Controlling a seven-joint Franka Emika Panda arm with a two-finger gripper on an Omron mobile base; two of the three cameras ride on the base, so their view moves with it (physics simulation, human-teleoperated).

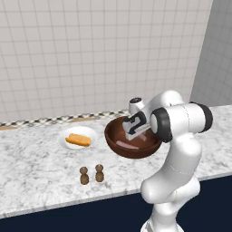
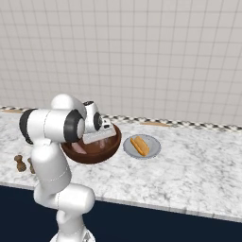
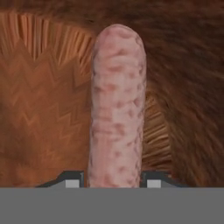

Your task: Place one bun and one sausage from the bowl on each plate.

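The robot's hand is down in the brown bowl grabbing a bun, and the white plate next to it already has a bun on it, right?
Not a bun: the hand view shows the gripper around a pink sausage in the bowl. The plate does hold a bun.

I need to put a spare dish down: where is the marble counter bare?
Bare marble counter lies right of the white round plate. Crowded: the dark reddish-brown wooden bowl by that plate, two small brown shakers in front.
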